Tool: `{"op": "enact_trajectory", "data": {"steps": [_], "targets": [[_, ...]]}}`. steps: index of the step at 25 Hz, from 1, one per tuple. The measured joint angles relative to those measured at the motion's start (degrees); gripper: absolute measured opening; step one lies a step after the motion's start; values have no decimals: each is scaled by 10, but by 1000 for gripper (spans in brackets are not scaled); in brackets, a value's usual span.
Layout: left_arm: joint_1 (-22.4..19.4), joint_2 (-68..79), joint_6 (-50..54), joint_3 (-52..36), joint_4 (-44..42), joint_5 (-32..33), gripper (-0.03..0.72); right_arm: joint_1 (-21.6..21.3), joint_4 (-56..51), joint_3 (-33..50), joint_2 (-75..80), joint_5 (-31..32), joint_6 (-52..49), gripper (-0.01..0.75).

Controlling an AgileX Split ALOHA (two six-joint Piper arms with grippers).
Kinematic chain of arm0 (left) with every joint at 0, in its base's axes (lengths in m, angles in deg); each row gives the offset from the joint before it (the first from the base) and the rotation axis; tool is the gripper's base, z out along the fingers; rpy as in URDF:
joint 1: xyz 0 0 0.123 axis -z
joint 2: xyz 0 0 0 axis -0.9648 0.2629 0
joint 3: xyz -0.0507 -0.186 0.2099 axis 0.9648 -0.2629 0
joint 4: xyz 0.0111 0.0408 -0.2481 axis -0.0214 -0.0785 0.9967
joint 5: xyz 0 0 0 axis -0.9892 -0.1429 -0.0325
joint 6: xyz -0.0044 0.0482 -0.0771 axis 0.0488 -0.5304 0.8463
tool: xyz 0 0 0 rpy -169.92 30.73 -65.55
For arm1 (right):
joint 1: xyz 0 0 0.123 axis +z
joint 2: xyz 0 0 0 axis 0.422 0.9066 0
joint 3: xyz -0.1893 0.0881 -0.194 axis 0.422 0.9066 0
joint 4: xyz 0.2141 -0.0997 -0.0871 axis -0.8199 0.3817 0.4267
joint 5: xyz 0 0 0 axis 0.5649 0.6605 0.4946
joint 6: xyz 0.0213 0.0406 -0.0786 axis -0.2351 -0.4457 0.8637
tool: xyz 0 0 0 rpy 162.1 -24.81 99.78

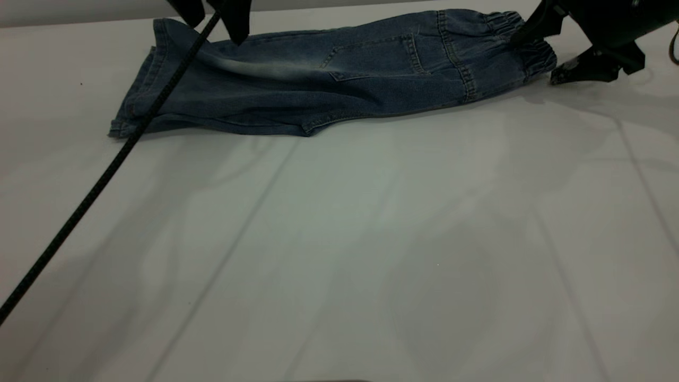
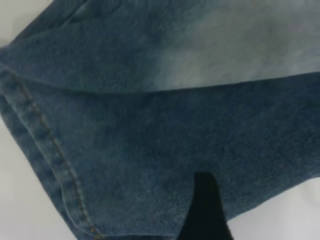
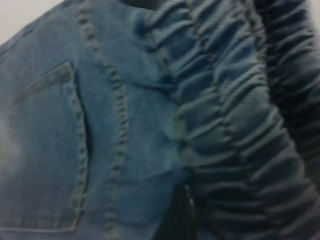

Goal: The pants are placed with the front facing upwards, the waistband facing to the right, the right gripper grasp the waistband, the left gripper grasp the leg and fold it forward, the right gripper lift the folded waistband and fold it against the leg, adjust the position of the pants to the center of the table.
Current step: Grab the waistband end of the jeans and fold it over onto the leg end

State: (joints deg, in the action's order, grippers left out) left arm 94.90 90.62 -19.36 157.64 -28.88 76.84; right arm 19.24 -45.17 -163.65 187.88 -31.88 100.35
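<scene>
Exterior view cuts off your left pincer above the pants' leg, grip unreadable; your right pincer spreads wide around the waistband.

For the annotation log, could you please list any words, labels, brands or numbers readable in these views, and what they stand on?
None: no readable text shows in any view.
The pants, including the waistband and pocket, show only stitching.
The table is unmarked.
Neither the left gripper nor the right gripper shows lettering.
</scene>
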Motion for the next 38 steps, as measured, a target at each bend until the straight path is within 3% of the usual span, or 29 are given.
{"op": "enact_trajectory", "data": {"steps": [8, 10, 12, 16, 18, 31, 38], "targets": [[0, 0, -7, 27, 13, 18, 510, 0, -93, -37, 45, 54, 41, 582], [0, 0, -8, 27, 15, 17, 510, 0, -112, -39, 53, 72, 60, 540], [0, 0, -8, 27, 16, 11, 510, 0, -113, -39, 59, 90, 68, 456], [1, 0, -8, 27, 19, -3, 510, 0, -107, -39, 64, 128, 73, 160], [3, 0, -9, 27, 25, -8, 510, 0, -103, -39, 64, 146, 73, 92], [42, 142, -25, 130, 41, -33, 511, 1, -30, -39, -47, 195, 46, 89], [50, 191, -26, 143, 43, -54, 511, 2, -22, -39, -83, 225, 34, 89]]}}
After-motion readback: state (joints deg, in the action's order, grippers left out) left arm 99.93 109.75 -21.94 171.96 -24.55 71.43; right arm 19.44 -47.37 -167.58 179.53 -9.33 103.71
